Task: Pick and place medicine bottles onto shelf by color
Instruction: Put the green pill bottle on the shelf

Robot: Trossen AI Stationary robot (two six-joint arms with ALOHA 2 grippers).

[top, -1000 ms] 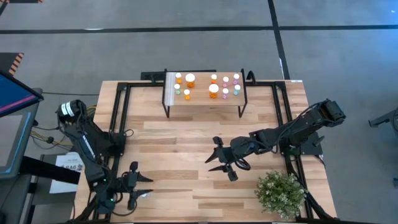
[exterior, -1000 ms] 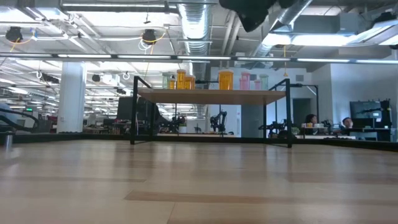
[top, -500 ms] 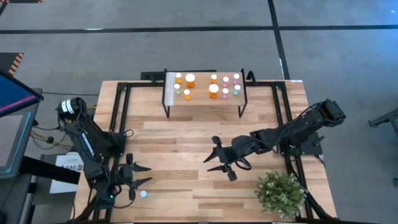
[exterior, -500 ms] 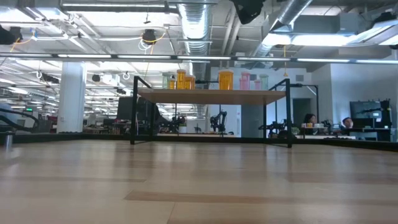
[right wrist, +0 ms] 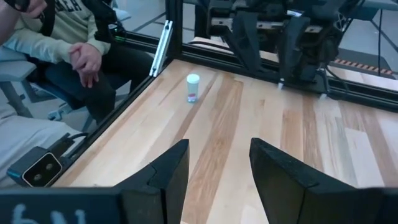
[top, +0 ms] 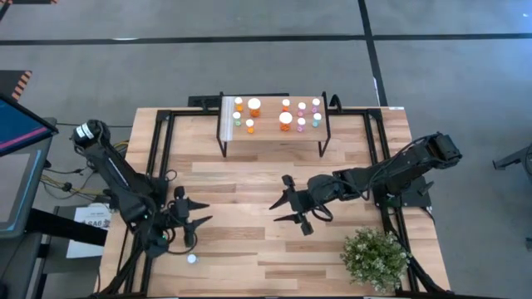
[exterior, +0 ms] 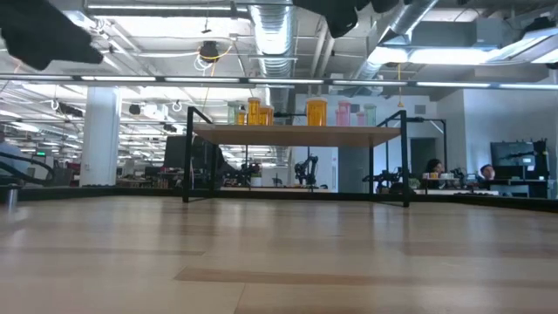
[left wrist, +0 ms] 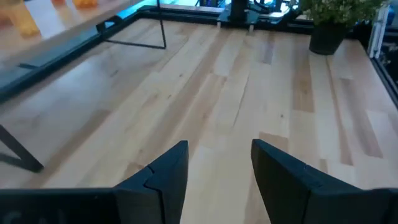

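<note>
At table's front-left edge: lone pale teal bottle (top: 192, 258) w/ white cap, upright, just beside left gripper (top: 196, 215), jaws spread, empty. Mid-table: right gripper (top: 285, 209), jaws spread, nothing held. At back: shelf (top: 229, 129) w/ orange, pink & teal bottles (top: 285, 119) standing on top.

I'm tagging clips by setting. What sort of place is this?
Probably an open-plan robotics lab or workshop: exposed ceiling ducts, more robot arms on benches behind the shelf, and people seated at monitors.
</note>
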